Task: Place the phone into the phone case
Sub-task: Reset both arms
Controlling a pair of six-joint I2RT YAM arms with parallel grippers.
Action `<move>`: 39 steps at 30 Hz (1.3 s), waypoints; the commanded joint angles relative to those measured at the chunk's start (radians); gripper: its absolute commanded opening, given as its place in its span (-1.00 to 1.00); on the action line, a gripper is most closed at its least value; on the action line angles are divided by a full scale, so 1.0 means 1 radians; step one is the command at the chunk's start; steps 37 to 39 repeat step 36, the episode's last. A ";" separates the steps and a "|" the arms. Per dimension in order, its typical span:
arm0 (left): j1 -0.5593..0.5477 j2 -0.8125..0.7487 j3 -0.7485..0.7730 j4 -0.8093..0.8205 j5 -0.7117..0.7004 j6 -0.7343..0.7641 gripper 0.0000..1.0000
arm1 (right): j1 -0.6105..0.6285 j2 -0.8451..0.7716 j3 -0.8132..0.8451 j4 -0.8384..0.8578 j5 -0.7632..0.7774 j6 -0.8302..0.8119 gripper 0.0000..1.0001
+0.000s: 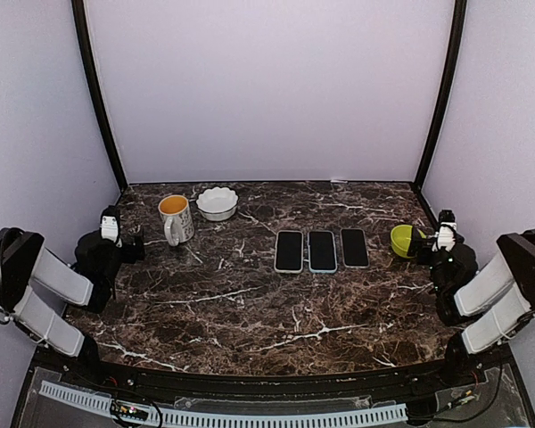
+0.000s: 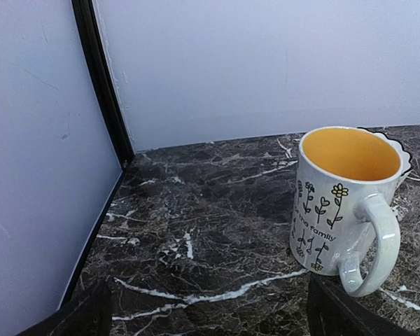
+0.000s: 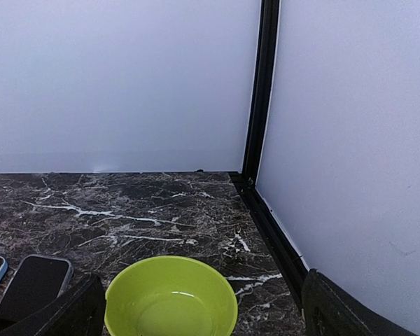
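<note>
Both tools wide open, nothing held. My left tool [image 1: 135, 244] sits beside the flower-print mug [image 1: 176, 218], my right tool [image 1: 416, 242] at the green bowl [image 1: 403, 240]. Mid-worktop [image 1: 250, 312], side by side: left slab [image 1: 289, 251], blue-rimmed middle slab [image 1: 322, 251], right slab [image 1: 354, 247]. All well apart from the left tool, nearer the right. Can't tell phone from case.

In the middle of the table [image 1: 250, 308] lies a row of three phones or cases [image 1: 322, 251]. At my left stands the mug [image 1: 176, 219], the dish [image 1: 218, 203] just beside it; at my right, the bowl [image 1: 401, 241].
</note>
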State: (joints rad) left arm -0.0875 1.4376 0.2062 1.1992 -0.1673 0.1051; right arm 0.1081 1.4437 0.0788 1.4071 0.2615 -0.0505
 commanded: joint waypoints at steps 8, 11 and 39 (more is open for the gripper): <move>0.027 0.141 0.026 0.153 0.082 0.020 0.97 | -0.030 0.105 0.048 0.095 -0.031 0.017 0.97; 0.037 0.136 0.037 0.117 0.106 0.011 0.97 | -0.039 0.100 0.075 0.033 -0.027 0.029 0.97; 0.045 0.136 0.045 0.105 0.115 0.006 0.98 | -0.043 0.104 0.115 -0.031 0.094 0.090 0.97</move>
